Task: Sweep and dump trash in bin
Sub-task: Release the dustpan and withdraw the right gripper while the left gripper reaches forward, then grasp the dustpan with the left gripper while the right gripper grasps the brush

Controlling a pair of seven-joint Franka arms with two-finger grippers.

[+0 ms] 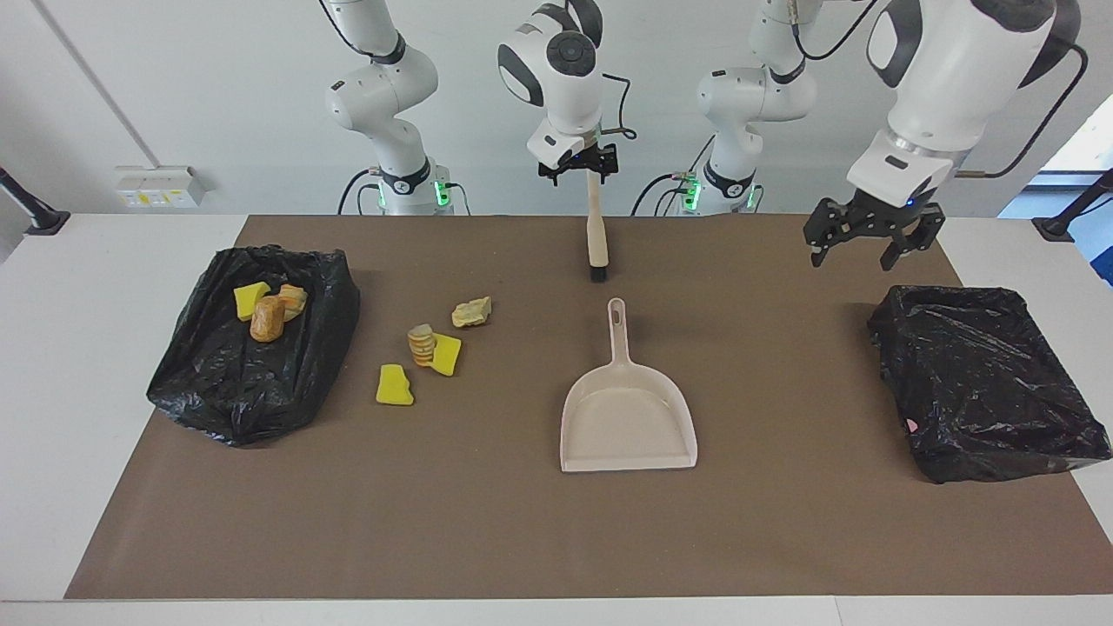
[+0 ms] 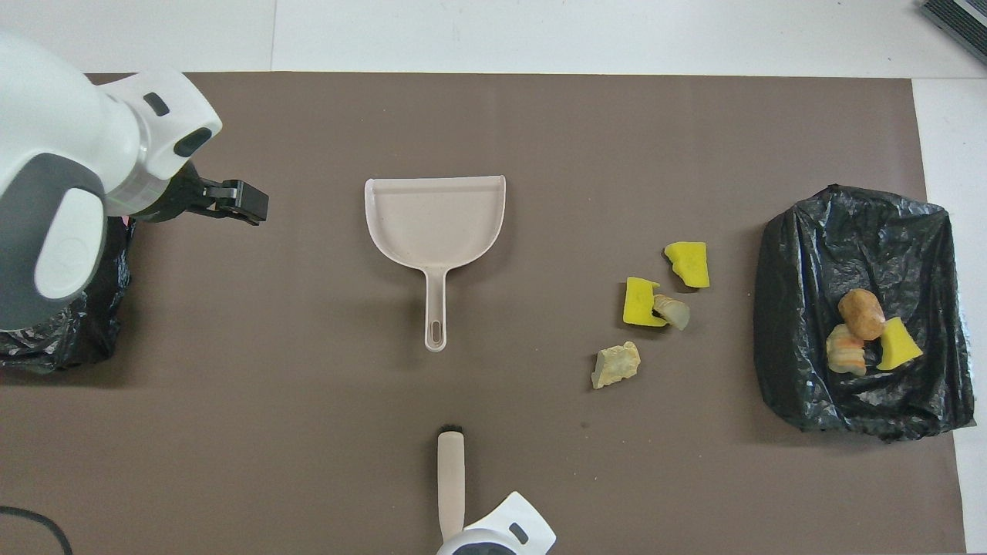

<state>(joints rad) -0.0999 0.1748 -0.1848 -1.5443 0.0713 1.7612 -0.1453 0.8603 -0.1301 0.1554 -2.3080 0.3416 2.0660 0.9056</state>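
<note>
My right gripper [image 1: 594, 172] is open at the top of the beige brush [image 1: 596, 239], which stands upright with its bristles down over the mat, by the tip of the dustpan's handle. The beige dustpan [image 1: 628, 422] lies flat, handle toward the robots. Loose trash lies on the mat toward the right arm's end: a tan lump [image 1: 472, 311], a yellow sponge [image 1: 447, 355] with a bread lump [image 1: 422, 343] against it, and another yellow sponge [image 1: 395, 385]. My left gripper [image 1: 861, 248] hangs open and empty over the mat beside a black-bagged bin [image 1: 983, 382].
A second black-bagged bin [image 1: 252, 374] at the right arm's end carries a yellow sponge [image 1: 251, 298], a brown lump [image 1: 267, 318] and an orange lump [image 1: 292, 301]. The brown mat [image 1: 487, 522] covers the table's middle, with white table around it.
</note>
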